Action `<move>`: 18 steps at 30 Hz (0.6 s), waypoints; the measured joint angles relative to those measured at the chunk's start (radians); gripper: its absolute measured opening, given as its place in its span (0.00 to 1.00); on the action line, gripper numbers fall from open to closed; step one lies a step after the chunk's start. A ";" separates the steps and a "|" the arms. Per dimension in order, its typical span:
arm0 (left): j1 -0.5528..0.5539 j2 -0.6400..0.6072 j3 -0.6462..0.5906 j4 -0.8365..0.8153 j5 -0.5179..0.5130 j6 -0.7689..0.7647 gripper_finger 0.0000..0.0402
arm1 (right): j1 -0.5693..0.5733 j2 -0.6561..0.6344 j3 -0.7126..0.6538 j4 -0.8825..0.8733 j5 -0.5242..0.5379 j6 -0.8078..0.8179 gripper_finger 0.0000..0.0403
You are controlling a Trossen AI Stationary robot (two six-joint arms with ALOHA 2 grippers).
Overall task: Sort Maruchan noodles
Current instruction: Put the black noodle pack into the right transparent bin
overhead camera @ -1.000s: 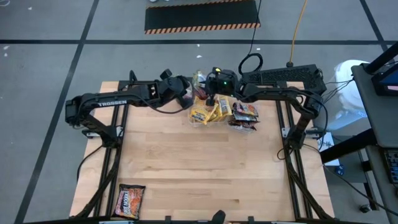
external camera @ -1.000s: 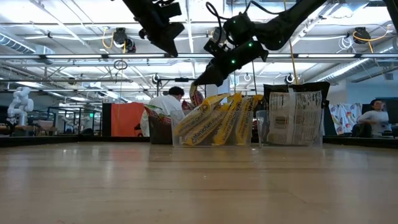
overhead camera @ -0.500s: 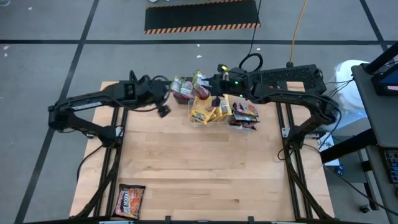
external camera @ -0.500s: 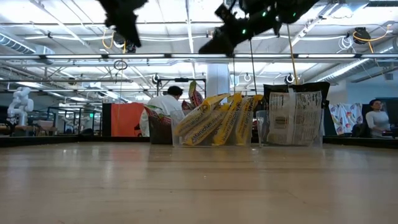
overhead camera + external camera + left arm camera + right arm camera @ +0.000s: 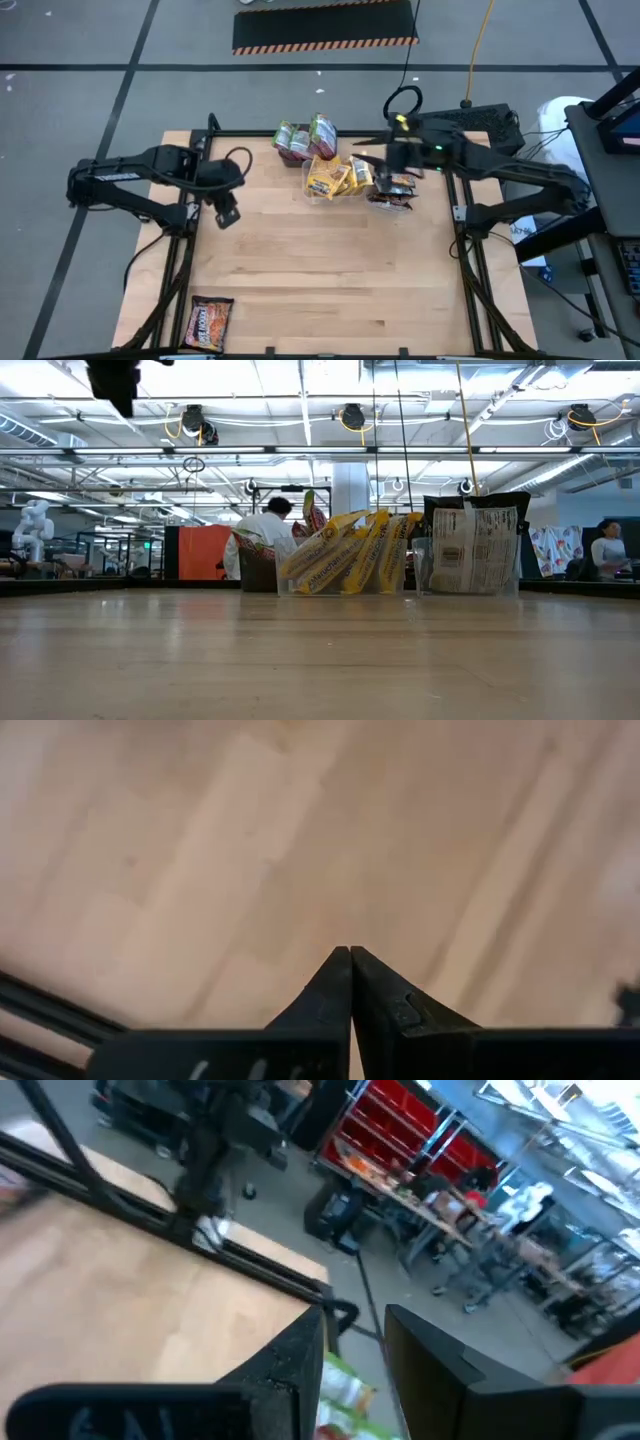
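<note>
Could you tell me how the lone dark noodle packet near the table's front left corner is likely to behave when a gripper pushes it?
The dark packet lies flat on bare wood, so it probably slides rather than tips. Its crinkly wrapper looks light and may buckle.

Yellow noodle packets [image 5: 335,179] stand on edge, leaning against one another, in the middle of the row at the far side of the tabletop; the low view shows them tilted with printed fronts facing out. Green-edged packets [image 5: 308,137] sit just beyond them toward the far edge, and dark packets with red [image 5: 392,190] stand just to their right. One more dark-and-orange packet [image 5: 207,323] lies flat, alone, at the near left corner, well apart from the rest.
</note>
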 joint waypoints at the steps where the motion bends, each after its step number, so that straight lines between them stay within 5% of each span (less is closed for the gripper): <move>1: -0.020 0.001 0.000 -0.002 0.014 -0.001 0.01 | 0.012 -0.025 0.002 -0.010 0.000 0.019 0.25; 10: -0.163 0.021 -0.001 0.006 0.062 -0.187 0.07 | 0.123 -0.151 0.001 -0.166 0.009 0.105 0.25; 18: -0.257 0.088 -0.102 0.009 0.124 -0.300 0.19 | 0.214 -0.150 0.000 -0.229 0.183 0.094 0.25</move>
